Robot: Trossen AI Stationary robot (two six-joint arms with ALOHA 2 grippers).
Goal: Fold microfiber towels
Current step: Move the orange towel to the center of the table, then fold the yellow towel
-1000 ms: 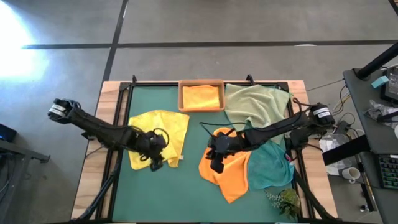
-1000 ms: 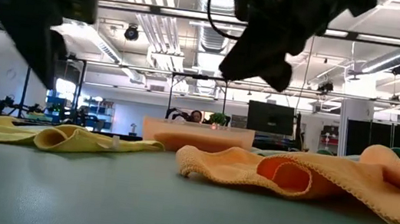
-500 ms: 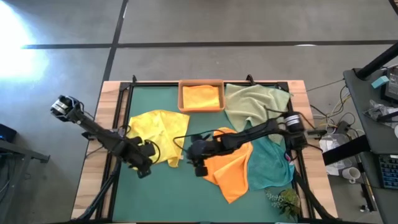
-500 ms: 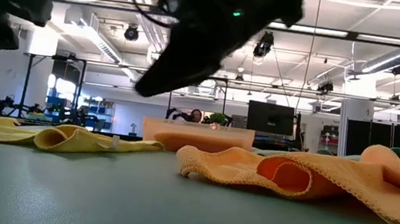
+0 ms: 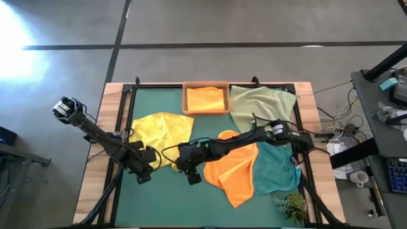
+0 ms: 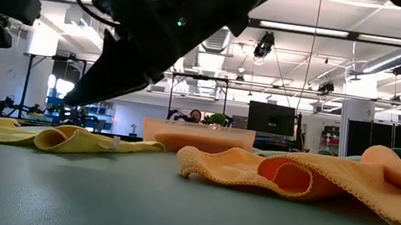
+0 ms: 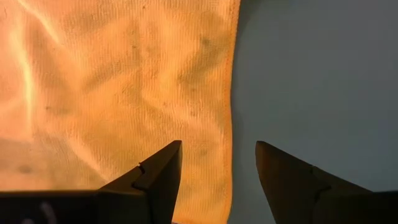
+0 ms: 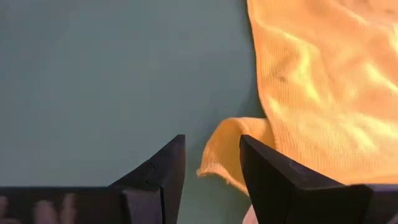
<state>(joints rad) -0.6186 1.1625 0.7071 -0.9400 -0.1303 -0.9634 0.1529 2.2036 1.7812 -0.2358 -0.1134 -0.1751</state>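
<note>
A dark green table mat [image 5: 166, 194] covers the wooden table [image 5: 94, 159], and the low view looks across it into a bright workshop of ceiling pipes and monitors. In that low view both arms are only dark silhouettes, cut off at the upper edge, but the right gripper's pointed fingers can be made out there.

From the high view, left to right: the left gripper [image 5: 142, 173] hangs at about 8 o'clock on the mat, over the lower left corner of the yellow towel [image 5: 162, 132]; its wrist view shows its fingers [image 7: 158, 171] about half open and empty, straddling that towel's edge. The right gripper [image 5: 191, 172] reaches to about 6 o'clock, between the yellow towel and the loose orange towel [image 5: 234, 172]; its fingers [image 8: 166, 162] stand moderately apart, gripping nothing, with a curled yellow corner just beyond them (touching or not, I cannot tell).

At 12 o'clock a small orange-tan plastic bin holds a folded orange towel [image 5: 205, 99]. The pale green towel [image 5: 257, 105] lies at 2 o'clock, and the teal towel [image 5: 277, 168], partly under the orange one, at 4 o'clock.
</note>
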